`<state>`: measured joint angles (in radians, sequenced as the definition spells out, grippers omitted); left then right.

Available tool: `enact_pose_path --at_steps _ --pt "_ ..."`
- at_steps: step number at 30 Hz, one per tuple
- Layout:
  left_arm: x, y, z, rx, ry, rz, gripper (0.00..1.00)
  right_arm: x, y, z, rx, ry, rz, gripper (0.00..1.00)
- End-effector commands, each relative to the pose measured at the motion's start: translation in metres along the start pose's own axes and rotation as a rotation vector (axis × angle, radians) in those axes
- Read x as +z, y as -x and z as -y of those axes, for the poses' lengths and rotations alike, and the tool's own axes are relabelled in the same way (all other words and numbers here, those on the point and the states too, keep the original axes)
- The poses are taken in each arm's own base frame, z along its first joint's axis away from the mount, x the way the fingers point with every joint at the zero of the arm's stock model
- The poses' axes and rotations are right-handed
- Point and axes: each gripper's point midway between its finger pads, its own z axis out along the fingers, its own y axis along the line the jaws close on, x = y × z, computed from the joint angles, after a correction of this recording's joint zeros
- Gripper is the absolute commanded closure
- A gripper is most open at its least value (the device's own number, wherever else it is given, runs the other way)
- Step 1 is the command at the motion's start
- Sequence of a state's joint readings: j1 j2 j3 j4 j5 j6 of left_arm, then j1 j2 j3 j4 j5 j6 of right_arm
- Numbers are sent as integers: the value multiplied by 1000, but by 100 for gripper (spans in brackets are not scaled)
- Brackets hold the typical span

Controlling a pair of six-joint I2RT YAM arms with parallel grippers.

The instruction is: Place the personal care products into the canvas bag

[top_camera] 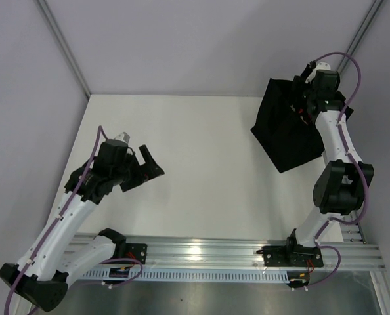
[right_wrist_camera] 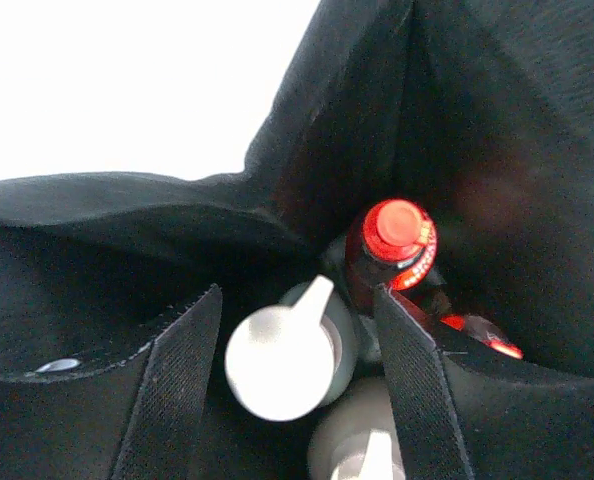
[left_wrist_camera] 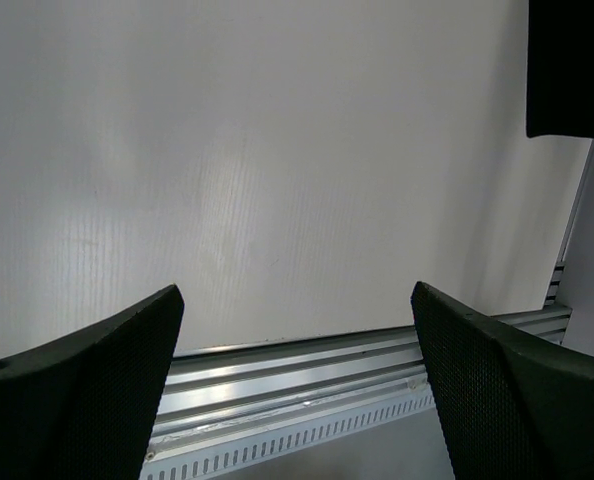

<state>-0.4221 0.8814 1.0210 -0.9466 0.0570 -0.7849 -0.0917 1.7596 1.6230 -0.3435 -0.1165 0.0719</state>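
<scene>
Bottles [right_wrist_camera: 277, 365] in bag [right_wrist_camera: 157, 215], right gripper [right_wrist_camera: 297, 300] ajar — empty

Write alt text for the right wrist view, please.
Inside the black canvas bag, the right tool stands open either side of a cream-capped bottle. A red-capped bottle stands just behind it; another pale bottle shows at the bottom edge, and part of a red object at right.

L pincer [left_wrist_camera: 295, 290] wide; R pincer [right_wrist_camera: 297, 295] ajar.
</scene>
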Motion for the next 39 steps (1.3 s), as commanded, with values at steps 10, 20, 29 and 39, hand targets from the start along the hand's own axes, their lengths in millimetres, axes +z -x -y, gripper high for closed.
enact_pose_path --at_steps 10,20,29,39 --pt "-43 58 51 111 -176 226 1 -150 100 -92 194 143 209 1" --pt "-62 62 75 223 -325 284 1 -216 9 -233 -49 509 58 1" --pt "-47 10 41 163 -341 187 1 -223 -84 -251 157 619 -157 1" --pt "-62 13 48 182 -359 192 1 -252 -90 -260 71 624 -166 1"
